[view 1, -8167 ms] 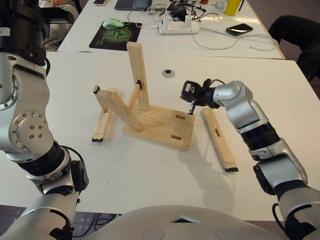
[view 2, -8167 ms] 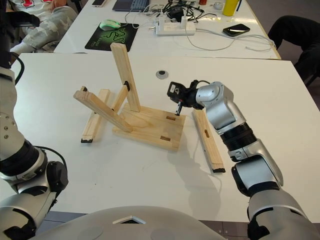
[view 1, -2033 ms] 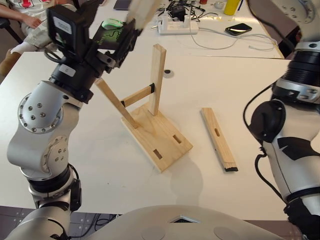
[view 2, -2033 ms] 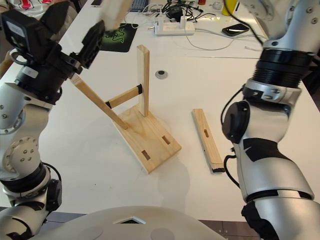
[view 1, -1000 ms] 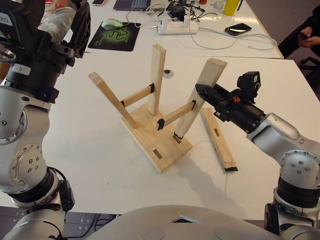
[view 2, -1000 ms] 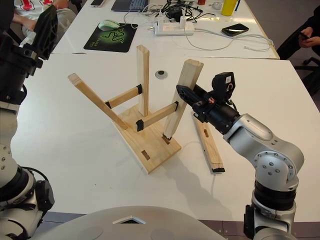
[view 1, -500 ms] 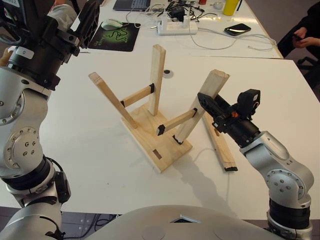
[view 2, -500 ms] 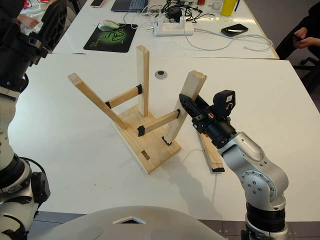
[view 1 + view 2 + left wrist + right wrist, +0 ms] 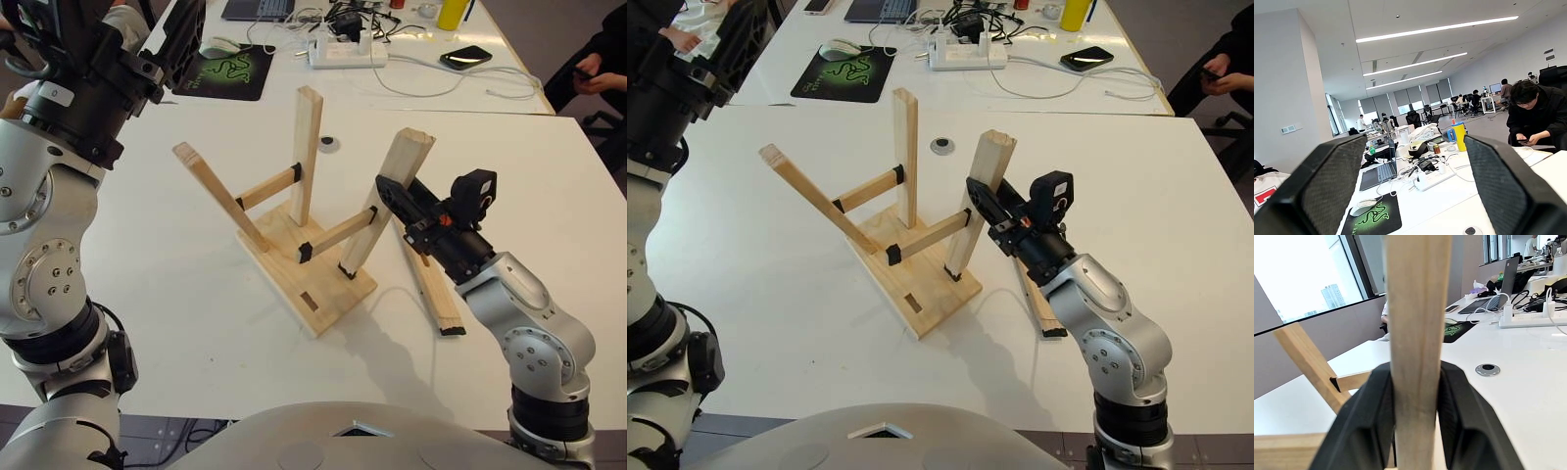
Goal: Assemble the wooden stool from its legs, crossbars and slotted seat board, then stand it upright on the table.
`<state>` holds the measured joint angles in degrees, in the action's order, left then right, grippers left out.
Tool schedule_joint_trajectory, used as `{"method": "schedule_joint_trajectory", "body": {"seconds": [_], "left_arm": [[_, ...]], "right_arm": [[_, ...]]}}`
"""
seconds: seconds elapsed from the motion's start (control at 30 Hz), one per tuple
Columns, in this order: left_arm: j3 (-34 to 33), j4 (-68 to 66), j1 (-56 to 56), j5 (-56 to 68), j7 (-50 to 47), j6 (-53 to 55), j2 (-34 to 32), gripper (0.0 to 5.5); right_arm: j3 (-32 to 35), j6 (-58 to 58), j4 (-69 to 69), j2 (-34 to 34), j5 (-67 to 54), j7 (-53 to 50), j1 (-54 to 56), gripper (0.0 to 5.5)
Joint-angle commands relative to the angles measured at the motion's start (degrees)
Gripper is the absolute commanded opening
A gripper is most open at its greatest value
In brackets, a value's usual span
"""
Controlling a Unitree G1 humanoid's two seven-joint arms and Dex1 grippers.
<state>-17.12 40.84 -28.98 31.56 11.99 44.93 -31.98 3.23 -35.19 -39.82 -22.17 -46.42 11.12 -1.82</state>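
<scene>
The right end effector [image 9: 978,192], clamped on the third leg [image 9: 408,154], has tipped it steeper, so its foot now meets the seat board [image 9: 324,290] on the surface [image 9: 186,313]. The left end effector [image 9: 1415,166] hangs raised, wide and empty. Seating looks underway, with the loose leg [image 9: 438,297] still to fit.

White tables [image 9: 176,304], ceiling strip lights [image 9: 1440,30]

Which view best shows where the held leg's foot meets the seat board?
The left eye view: the whole leg shows, its foot at the edge of the seat board. The right eye view matches. The right wrist view has the leg's middle close up between the jaws, foot hidden; the left wrist view faces the room.
</scene>
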Motion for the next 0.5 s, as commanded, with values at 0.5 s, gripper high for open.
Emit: {"method": "schedule_joint_trajectory", "body": {"seconds": [0.5], "left_arm": [[0.8, -1.9, -1.9, 0.4, 1.6, -0.9, -1.4, 3.67]], "right_arm": [[-4.7, 18.5, 4.1, -5.0, 17.8, 16.4, -14.4, 1.05]]}}
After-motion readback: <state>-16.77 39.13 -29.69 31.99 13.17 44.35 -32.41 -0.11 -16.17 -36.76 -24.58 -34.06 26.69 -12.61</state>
